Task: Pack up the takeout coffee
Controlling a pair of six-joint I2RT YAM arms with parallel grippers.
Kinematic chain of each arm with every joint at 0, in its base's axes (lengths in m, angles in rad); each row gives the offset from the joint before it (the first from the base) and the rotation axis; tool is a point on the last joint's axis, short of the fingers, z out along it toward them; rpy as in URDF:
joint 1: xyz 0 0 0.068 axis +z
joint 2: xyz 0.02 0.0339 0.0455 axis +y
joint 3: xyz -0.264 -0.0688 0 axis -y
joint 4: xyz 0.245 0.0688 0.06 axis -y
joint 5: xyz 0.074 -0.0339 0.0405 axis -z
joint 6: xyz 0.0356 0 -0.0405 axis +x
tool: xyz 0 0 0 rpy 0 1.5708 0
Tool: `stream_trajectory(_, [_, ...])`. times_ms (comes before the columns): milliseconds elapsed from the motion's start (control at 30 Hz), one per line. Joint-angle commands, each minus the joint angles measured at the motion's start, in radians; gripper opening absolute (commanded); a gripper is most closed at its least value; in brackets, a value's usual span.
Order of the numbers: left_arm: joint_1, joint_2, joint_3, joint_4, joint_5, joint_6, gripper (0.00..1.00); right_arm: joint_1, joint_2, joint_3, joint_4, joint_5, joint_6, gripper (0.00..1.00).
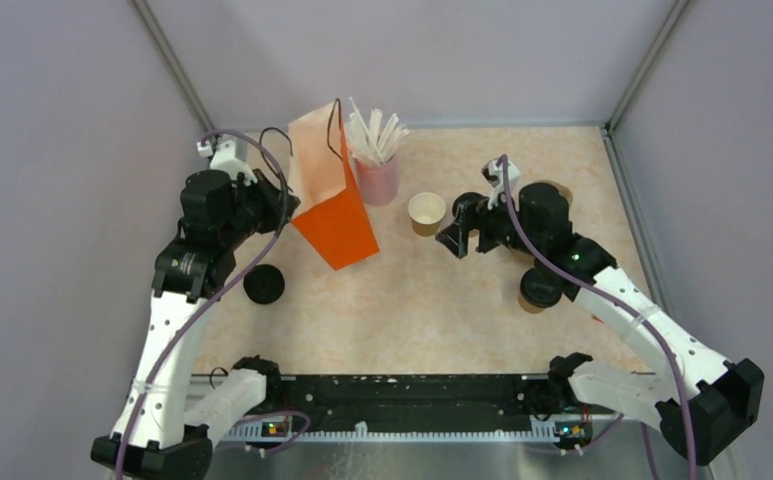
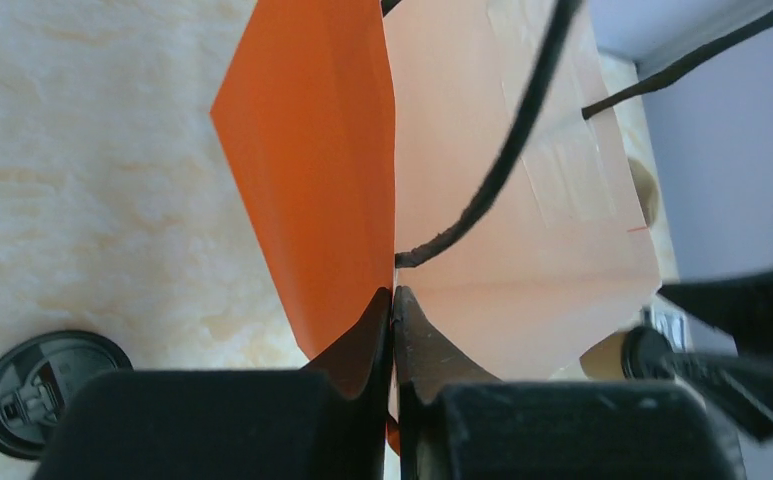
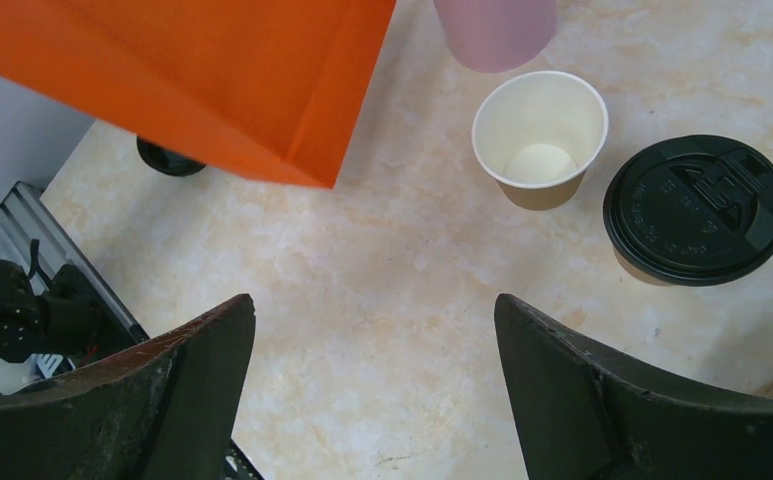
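The orange bag hangs tilted in the air at the back left, its mouth open. My left gripper is shut on the bag's top edge, beside the black cord handle. An open brown paper cup with a white inside stands right of the bag. A lidded cup stands close beside it. Another lidded cup sits under my right forearm. My right gripper hovers open over bare table, just short of the open cup, with nothing between its fingers.
A pink cup of white straws stands against the bag's right side. A loose black lid lies on the table left of the bag, near my left arm. Grey walls close in the table on three sides.
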Motion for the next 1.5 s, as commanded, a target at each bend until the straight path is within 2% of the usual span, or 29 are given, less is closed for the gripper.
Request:
stream_trajectory(0, [0.002, -0.073, 0.03, -0.188, 0.225, 0.049, 0.08, 0.006, -0.039, 0.055, -0.011, 0.031, -0.023, 0.88])
stream_trajectory(267, [0.002, -0.177, 0.06, -0.444, 0.307, 0.141, 0.08, 0.008, -0.074, 0.026, 0.012, 0.062, -0.014, 0.89])
stream_trajectory(367, [-0.001, -0.21, 0.028, -0.446, 0.356, 0.212, 0.09, 0.007, -0.065, 0.033, 0.002, 0.073, -0.017, 0.89])
stream_trajectory(467, [-0.012, -0.227, -0.041, -0.369, 0.423, 0.231, 0.1, 0.007, -0.062, 0.045, -0.013, 0.1, -0.027, 0.89])
stream_trajectory(600, [-0.012, -0.205, -0.142, -0.172, 0.45, 0.219, 0.11, 0.007, -0.075, 0.062, -0.03, 0.181, -0.001, 0.89])
stream_trajectory(733, [-0.012, -0.166, -0.214, 0.041, 0.387, 0.124, 0.11, 0.006, -0.083, 0.063, -0.043, 0.314, 0.056, 0.9])
stream_trajectory(833, [-0.015, -0.13, -0.275, 0.213, 0.444, 0.059, 0.1, 0.006, -0.071, 0.076, -0.058, 0.336, 0.069, 0.91])
stream_trajectory(900, [-0.02, -0.071, -0.27, 0.235, 0.501, 0.069, 0.11, 0.005, -0.045, 0.097, -0.073, 0.37, 0.069, 0.95])
stream_trajectory(1000, [-0.032, 0.006, -0.207, 0.172, 0.537, 0.107, 0.15, -0.006, 0.01, 0.145, -0.113, 0.489, 0.077, 0.99])
stream_trajectory(1100, [-0.045, 0.029, -0.172, 0.146, 0.534, 0.102, 0.21, -0.044, 0.074, 0.2, -0.162, 0.616, 0.13, 0.99])
stream_trajectory(1167, [-0.052, 0.031, -0.173, 0.156, 0.532, 0.05, 0.37, -0.085, 0.105, 0.22, -0.175, 0.635, 0.168, 0.99])
stream_trajectory(1200, [-0.058, 0.033, -0.175, 0.158, 0.544, 0.008, 0.46, -0.109, 0.114, 0.218, -0.172, 0.638, 0.185, 0.98])
stream_trajectory(1267, [-0.076, 0.031, -0.184, 0.153, 0.581, -0.058, 0.57, -0.154, 0.139, 0.219, -0.176, 0.606, 0.2, 0.95])
stream_trajectory(1400, [-0.093, -0.012, -0.184, 0.073, 0.612, -0.11, 0.64, -0.218, 0.201, 0.276, -0.244, 0.604, 0.214, 0.89])
stream_trajectory(1467, [-0.093, -0.018, -0.136, -0.014, 0.572, -0.092, 0.78, -0.245, 0.242, 0.314, -0.278, 0.591, 0.21, 0.88])
